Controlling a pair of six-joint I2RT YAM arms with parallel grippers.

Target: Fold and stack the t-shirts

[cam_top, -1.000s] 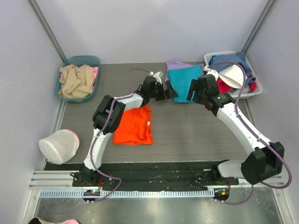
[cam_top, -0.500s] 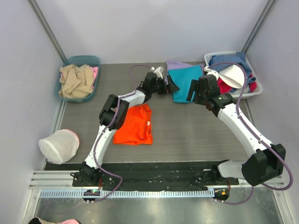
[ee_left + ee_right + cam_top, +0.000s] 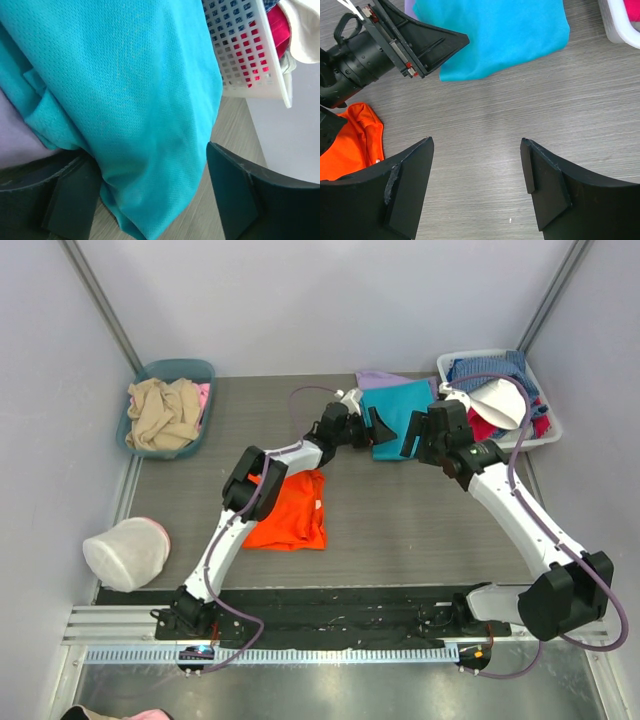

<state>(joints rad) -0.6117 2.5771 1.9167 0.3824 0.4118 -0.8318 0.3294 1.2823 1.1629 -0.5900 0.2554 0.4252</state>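
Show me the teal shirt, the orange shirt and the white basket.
teal shirt (image 3: 140, 100), left wrist view, middle of the cloth.
orange shirt (image 3: 295, 508), top view, centre of its body.
white basket (image 3: 240, 55), left wrist view, its lattice wall.

The left gripper (image 3: 377, 430) is at the left edge of the folded teal t-shirt (image 3: 402, 405), and its jaws are spread. The right gripper (image 3: 413, 436) hangs over the near right corner of this shirt. A lavender t-shirt (image 3: 377, 380) lies under the teal one and shows at its far side. The orange t-shirt (image 3: 290, 508) lies well apart on the tabletop (image 3: 400, 530), partly hidden by the left arm.
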